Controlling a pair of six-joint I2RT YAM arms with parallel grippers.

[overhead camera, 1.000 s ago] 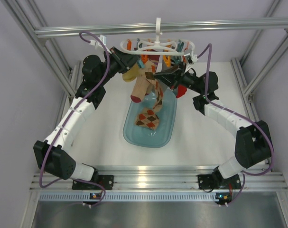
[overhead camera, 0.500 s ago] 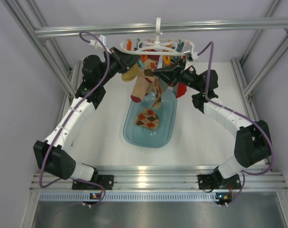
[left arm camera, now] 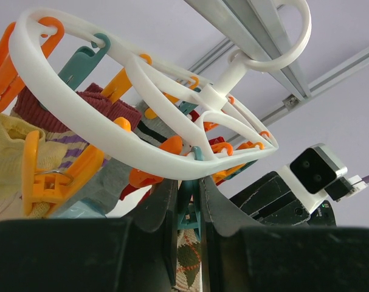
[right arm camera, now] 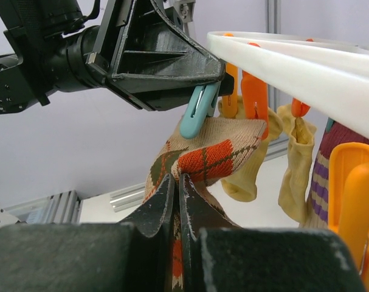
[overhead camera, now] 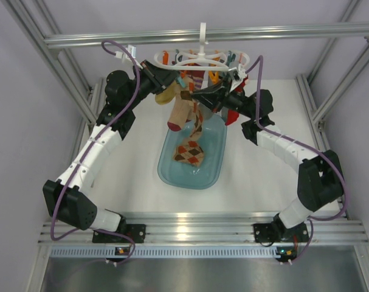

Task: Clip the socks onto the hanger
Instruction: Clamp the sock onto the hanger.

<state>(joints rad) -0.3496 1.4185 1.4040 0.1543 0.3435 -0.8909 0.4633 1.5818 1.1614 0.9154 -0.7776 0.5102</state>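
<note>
Socks [overhead camera: 178, 112] update: reaches left arm [overhead camera: 96, 149] and right arm [overhead camera: 287, 152] up under hanger [overhead camera: 202, 59], pinches argyle sock [right arm camera: 214, 155] tight in right gripper [right arm camera: 177, 179], squeezes teal clip [right arm camera: 199, 112] in left gripper [left arm camera: 188, 182].

Seen from above as a flat white desk [overhead camera: 129, 176], matte and plain. Bordered left and right by aluminium profiles [overhead camera: 89, 118] running near to far, and closed at the near edge by a wide aluminium rail [overhead camera: 196, 226]. Carries one thing directly: a translucent blue tray [overhead camera: 210, 165], a rounded oblong with a raised rim. Sits about midway between the side profiles, long axis running near to far, far end leaning slightly right. Rests flat, well apart from both profiles and from the near rail. On that rail, bolted down: left arm base [overhead camera: 120, 234] and right arm base [overhead camera: 272, 232], well apart, one to each side of the tray's line.
</note>
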